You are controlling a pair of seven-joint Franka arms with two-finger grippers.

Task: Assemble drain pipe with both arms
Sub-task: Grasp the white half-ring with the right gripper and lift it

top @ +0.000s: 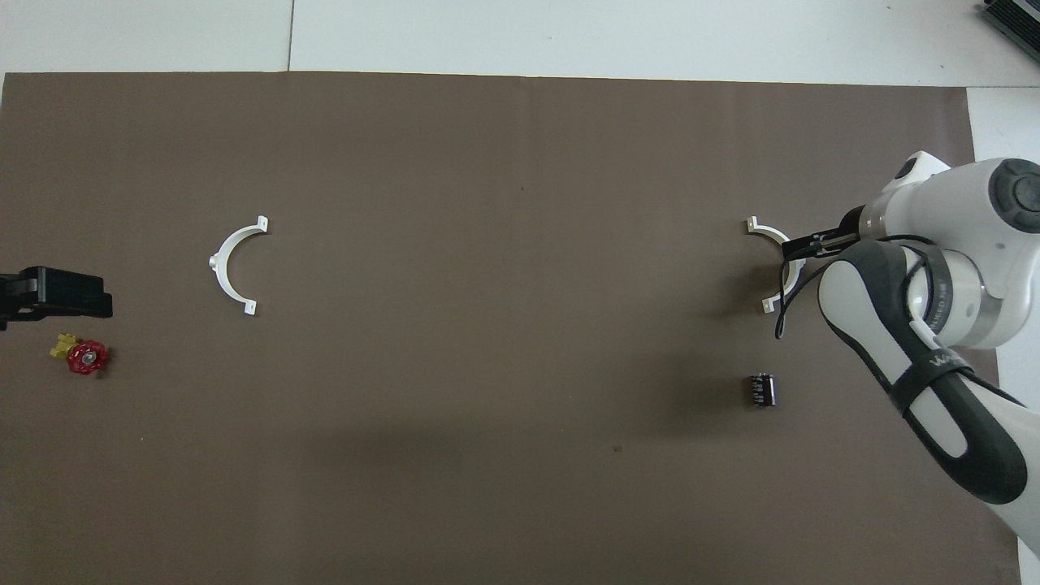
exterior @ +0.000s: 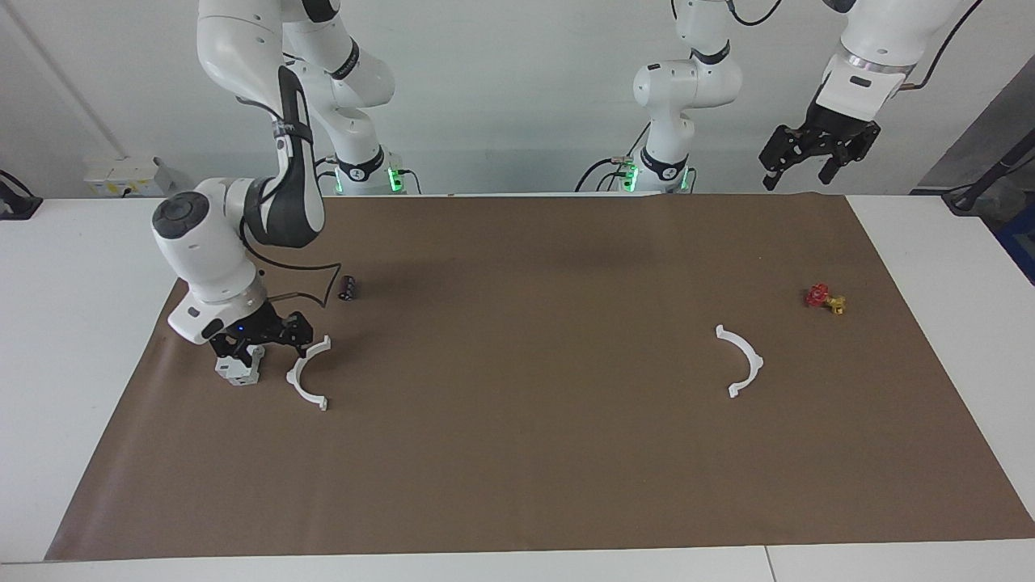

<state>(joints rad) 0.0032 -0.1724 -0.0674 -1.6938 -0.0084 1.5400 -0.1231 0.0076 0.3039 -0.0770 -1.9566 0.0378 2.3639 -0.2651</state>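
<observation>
While beside half-ring (exterior: pixel 310 374), right jaws low.

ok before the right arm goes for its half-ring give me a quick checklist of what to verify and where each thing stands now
1. Right gripper low over the mat, beside the half-ring at the right arm's end: ok.
2. Right gripper touching that half-ring: cannot tell.
3. Pale grey block right under the gripper, possibly in the way of the grasp: not ok.
4. Half-ring at the left arm's end lying flat, nothing touching it: ok.
5. Left gripper raised and waiting near the red-and-yellow piece, well away from its half-ring: ok.
6. Two half-rings joined: not ok, they lie at different ends of the brown mat.
</observation>
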